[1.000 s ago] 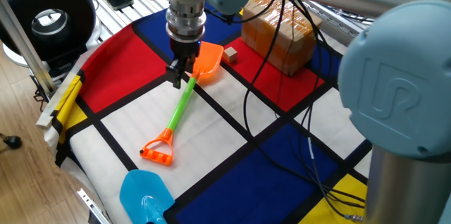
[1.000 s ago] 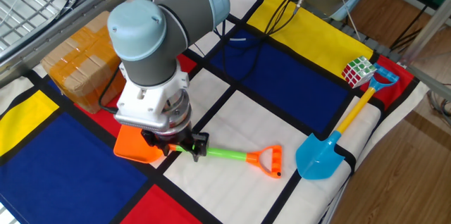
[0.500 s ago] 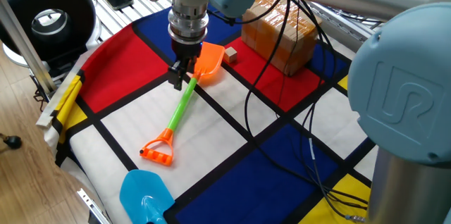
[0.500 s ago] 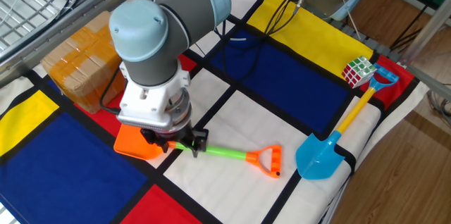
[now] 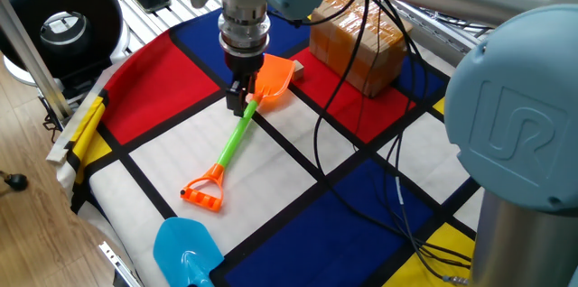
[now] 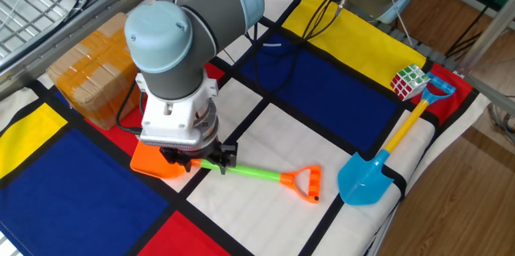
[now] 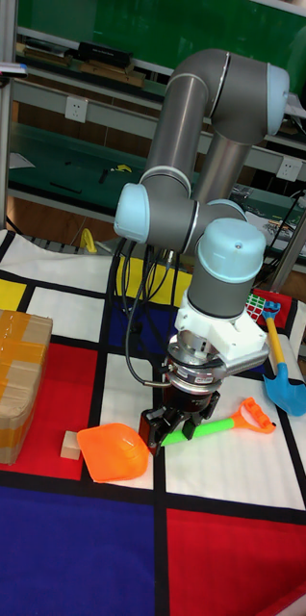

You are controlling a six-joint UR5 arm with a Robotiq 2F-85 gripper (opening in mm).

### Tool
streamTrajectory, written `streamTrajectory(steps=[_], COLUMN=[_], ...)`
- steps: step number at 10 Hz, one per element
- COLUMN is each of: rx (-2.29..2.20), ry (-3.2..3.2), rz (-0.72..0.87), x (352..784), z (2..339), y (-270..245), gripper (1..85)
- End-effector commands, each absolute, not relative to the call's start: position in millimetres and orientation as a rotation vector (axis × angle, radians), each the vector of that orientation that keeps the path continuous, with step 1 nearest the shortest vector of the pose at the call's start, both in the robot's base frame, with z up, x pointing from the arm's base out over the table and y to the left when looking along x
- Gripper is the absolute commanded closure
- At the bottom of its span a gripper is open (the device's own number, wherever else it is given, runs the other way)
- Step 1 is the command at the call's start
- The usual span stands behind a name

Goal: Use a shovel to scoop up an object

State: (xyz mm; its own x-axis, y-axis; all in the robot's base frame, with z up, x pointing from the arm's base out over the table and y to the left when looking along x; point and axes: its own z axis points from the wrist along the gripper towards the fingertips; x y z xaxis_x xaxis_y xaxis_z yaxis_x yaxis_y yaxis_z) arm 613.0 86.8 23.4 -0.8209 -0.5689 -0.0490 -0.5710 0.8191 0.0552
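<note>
The shovel lies on the checked cloth, with an orange blade (image 5: 274, 79), a green shaft (image 5: 235, 138) and an orange end loop (image 5: 203, 193). My gripper (image 5: 242, 96) is open around the shaft right behind the blade, pointing straight down. In the tall fixed view the gripper (image 7: 177, 428) is around the shaft beside the blade (image 7: 114, 450), and the object, a tiny tan cube (image 7: 70, 445), sits just off the blade's front edge. The cube (image 5: 296, 68) shows at the blade's far corner. In the other fixed view the blade (image 6: 154, 162) shows under the gripper (image 6: 205, 162); the cube is hidden there.
A big brown taped cardboard box (image 5: 357, 39) stands just beyond the cube. A light blue shovel (image 5: 185, 251) lies at the cloth's near edge, and a Rubik's cube (image 6: 409, 81) sits by its handle. Black cables (image 5: 361, 170) trail across the cloth.
My gripper has swung the shovel's blade sideways toward the cube, so the blade edge now sits right by it. The box and blue shovel have not moved.
</note>
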Motion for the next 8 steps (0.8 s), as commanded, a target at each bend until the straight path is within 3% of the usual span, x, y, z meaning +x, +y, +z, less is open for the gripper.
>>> streamTrajectory(steps=[1, 2, 8], rx=[-1.023, -1.046, -1.194], ry=[2.934, 2.932, 2.874], rz=[0.135, 0.126, 0.040], x=[611, 610, 615], z=[25, 25, 24], y=[90, 88, 76], gripper=[17.3, 13.7, 12.7])
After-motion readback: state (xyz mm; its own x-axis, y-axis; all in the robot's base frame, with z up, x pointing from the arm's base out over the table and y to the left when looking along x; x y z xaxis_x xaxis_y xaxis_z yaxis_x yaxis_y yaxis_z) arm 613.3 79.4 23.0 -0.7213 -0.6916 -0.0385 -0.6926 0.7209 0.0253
